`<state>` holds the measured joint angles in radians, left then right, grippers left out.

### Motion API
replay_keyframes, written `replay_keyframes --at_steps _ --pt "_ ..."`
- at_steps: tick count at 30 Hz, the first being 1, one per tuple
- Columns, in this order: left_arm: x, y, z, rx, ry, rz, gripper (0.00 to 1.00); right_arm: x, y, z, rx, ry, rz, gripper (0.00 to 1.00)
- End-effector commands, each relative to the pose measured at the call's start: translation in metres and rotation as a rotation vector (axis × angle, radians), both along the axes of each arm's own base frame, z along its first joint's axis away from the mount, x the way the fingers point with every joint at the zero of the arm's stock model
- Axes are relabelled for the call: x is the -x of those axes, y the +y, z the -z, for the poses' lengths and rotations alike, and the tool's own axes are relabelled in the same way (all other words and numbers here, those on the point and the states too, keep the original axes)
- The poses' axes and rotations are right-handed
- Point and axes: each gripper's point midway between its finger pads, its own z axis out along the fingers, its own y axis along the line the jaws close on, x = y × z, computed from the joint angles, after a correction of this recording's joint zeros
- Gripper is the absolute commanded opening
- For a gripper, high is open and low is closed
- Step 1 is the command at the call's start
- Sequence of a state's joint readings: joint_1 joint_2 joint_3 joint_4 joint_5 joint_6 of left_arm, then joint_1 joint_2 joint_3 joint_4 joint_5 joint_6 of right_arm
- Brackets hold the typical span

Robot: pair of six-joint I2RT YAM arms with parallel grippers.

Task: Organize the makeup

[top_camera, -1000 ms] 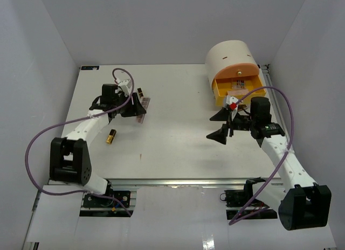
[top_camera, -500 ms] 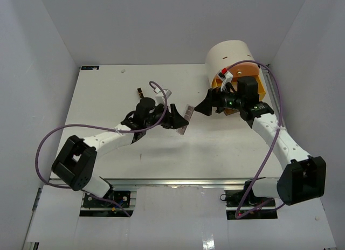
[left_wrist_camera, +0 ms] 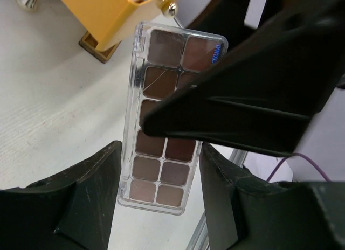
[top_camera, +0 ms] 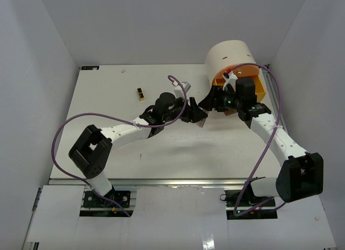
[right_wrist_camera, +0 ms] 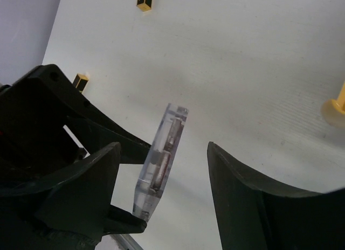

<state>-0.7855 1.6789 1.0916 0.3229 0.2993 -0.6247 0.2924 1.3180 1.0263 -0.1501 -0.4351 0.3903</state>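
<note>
Makeup sorting, mid-transfer. We judge the task partly done at best. One brown palette point(left_wrist_camera: 160, 88) is off the desk point(top_camera: 178, 153) and in transit. It is carried just toward 2 o'clock of the desk's centre, short of the round cream drawer unit point(top_camera: 232, 56), which stands at 1 o'clock with its orange drawer point(top_camera: 257, 84) pulled out. We cannot tell what that drawer holds, since the arms cover most of it. Not yet put away are a lipstick tube point(top_camera: 140, 94) lying loose at 10 o'clock and, in the right wrist view, a second tube point(right_wrist_camera: 81, 81) beyond the left arm. No sponges or other palettes appear in any view, so we cannot say whether they are stowed. The left claw point(left_wrist_camera: 159, 164) is clenched on the palette's lower end, one finger against each long edge, and holds the case nearly upright above the desk. The right claw point(right_wrist_camera: 164, 150) is spread wide and straddles the same palette from its 1 o'clock side, with a finger facing either flat side. The right wrist view shows a gap on both sides, so we read this claw as released and poised to take the case, not yet gripping it.
</note>
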Motion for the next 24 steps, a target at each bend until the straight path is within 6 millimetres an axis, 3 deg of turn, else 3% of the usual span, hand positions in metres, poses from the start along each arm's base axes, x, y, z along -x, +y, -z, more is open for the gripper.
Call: replay_keyframes --at_steps 1,7,9,13,15,17,20,24 --pt "-0.011 -0.015 -0.031 0.023 -0.094 -0.047 0.11 -0.002 -0.010 -0.017 -0.020 -0.053 0.080 0.55" --pt "-0.011 -0.027 -0.028 -0.008 -0.112 -0.056 0.19 0.004 -0.013 -0.030 -0.051 -0.111 0.064 0.22" --pt "-0.009 -0.029 -0.025 -0.017 -0.110 -0.048 0.33 0.005 -0.015 -0.033 -0.058 -0.129 0.052 0.12" --pt "-0.004 -0.026 -0.028 -0.010 -0.127 -0.031 0.61 0.006 -0.019 -0.041 -0.041 -0.181 0.035 0.08" --pt "0.001 -0.020 -0.037 0.000 -0.167 -0.025 0.83 0.005 -0.024 -0.051 -0.001 -0.256 0.019 0.08" --pt "0.006 -0.013 -0.046 -0.006 -0.212 -0.015 0.98 0.004 -0.028 -0.063 0.035 -0.321 0.012 0.08" --pt "0.013 0.002 -0.068 -0.038 -0.297 -0.009 0.98 0.010 -0.031 -0.085 0.087 -0.439 -0.038 0.08" --pt "0.019 0.033 -0.082 -0.147 -0.378 -0.028 0.98 0.013 -0.039 -0.115 0.181 -0.600 -0.075 0.08"
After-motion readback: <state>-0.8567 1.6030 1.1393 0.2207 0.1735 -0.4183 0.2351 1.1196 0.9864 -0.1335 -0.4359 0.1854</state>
